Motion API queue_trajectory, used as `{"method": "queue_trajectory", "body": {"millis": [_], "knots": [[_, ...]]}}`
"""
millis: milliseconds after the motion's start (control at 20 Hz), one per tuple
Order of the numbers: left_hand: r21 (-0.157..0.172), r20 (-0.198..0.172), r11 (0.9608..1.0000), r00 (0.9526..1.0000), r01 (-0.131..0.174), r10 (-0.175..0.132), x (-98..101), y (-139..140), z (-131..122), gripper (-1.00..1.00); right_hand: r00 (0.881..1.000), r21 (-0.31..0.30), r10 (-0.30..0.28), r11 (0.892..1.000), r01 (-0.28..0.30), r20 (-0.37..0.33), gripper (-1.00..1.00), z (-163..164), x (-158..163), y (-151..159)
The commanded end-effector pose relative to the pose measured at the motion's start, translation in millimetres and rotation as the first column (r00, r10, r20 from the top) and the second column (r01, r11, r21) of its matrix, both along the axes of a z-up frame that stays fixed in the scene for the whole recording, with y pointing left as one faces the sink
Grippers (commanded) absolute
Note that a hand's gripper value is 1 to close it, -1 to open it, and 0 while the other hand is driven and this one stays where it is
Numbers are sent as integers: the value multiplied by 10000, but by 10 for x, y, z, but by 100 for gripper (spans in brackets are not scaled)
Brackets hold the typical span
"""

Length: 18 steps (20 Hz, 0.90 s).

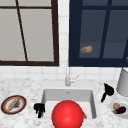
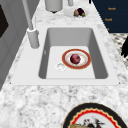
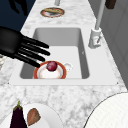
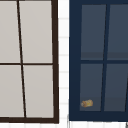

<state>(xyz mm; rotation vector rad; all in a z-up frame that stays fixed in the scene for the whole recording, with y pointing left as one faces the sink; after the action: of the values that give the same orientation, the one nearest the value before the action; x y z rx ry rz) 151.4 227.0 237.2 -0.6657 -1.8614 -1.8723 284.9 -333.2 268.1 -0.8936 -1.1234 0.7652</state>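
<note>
An orange-rimmed plate [image 2: 76,58] lies on the sink [image 2: 101,67] floor with a dark red round fruit [image 2: 75,58] on it. In the right side view my right hand [image 3: 13,45] hovers over the sink's near left edge, fingers straight and spread, their tips just above the plate [image 3: 50,72] and fruit [image 3: 51,66]. The front view puts that right hand [image 1: 107,91] above the counter to the right of the sink. My left hand [image 1: 39,109] hangs at the sink's left front corner, fingers relaxed and pointing down, holding nothing. A big red ball shape [image 1: 67,115] hides the sink's front.
The faucet [image 1: 68,77] stands behind the sink. A plate with a bread stick [image 1: 13,104] lies on the left counter. A white plate [image 1: 123,105] with an eggplant and a grey pot [image 1: 123,82] are on the right. A bread roll [image 4: 87,103] sits behind the dark blue cabinet's glass door.
</note>
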Motion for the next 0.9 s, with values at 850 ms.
{"method": "queue_trajectory", "body": {"millis": [850], "knots": [[0, 0, 10000, 10000, 0, 0, 0, 0, 0, 0, 9655, 2096, -2500, 9426, 2598, -726, -100, 305, -394, -78]]}}
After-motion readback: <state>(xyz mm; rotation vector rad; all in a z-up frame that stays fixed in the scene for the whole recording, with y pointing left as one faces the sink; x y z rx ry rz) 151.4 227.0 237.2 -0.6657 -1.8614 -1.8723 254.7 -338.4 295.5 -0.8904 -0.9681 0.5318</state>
